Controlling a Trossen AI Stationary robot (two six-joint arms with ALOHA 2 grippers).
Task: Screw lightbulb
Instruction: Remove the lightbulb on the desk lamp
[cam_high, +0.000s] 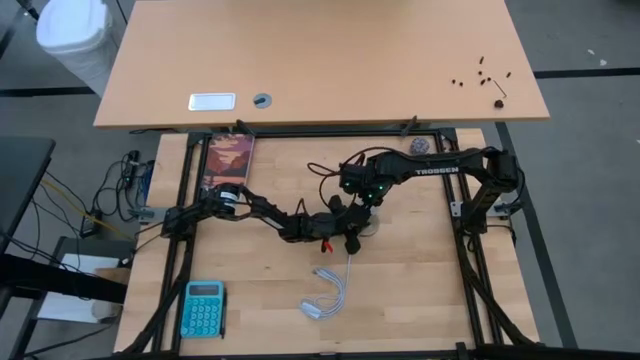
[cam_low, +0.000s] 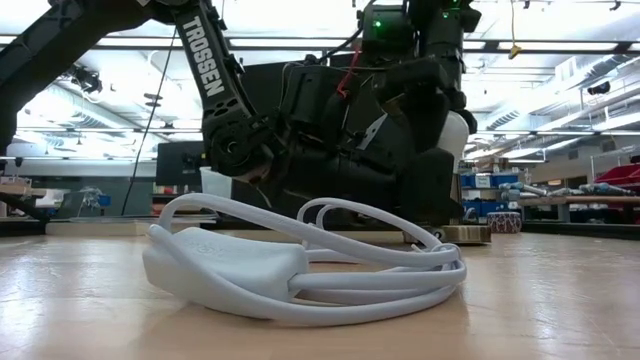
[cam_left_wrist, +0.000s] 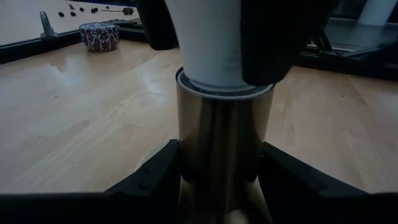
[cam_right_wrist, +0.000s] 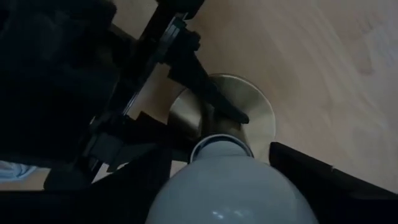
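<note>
**Bulb upright in the socket, both pincers at the middle of the surface**

The wooden surface (cam_high: 420, 290) carries everything, framed by a black rail, with a larger tan desk (cam_high: 320, 60) beyond it. The two dark arms meet near the middle of the surface: the right arm reaches in from the right edge, the left arm from the left.

A picture book (cam_high: 229, 160) lies at the far left corner, a teal calculator (cam_high: 203, 308) at the near left. A coiled white cord (cam_low: 300, 265) with its plug lies nearest the low camera, just in front of the arms. A small patterned round thing (cam_left_wrist: 99, 35) rests near the far rail.

The brass socket (cam_left_wrist: 224, 146) stands upright on a round brass base (cam_right_wrist: 255, 109). The left pincer (cam_left_wrist: 221, 177) is clamped on the socket's barrel, one dark finger on either side, low down.

The lightbulb (cam_right_wrist: 230, 186) sits in the top of the socket, its neck entering the socket's white-rimmed mouth. Its long axis is vertical: screw end down into the socket, rounded white glass up toward the right wrist camera.

The right pincer (cam_right_wrist: 239, 183) comes down from above, its fingers (cam_right_wrist: 323, 177) standing on either side of the glass. They are set wide apart around the bulb; whether they press on it I cannot tell.
</note>
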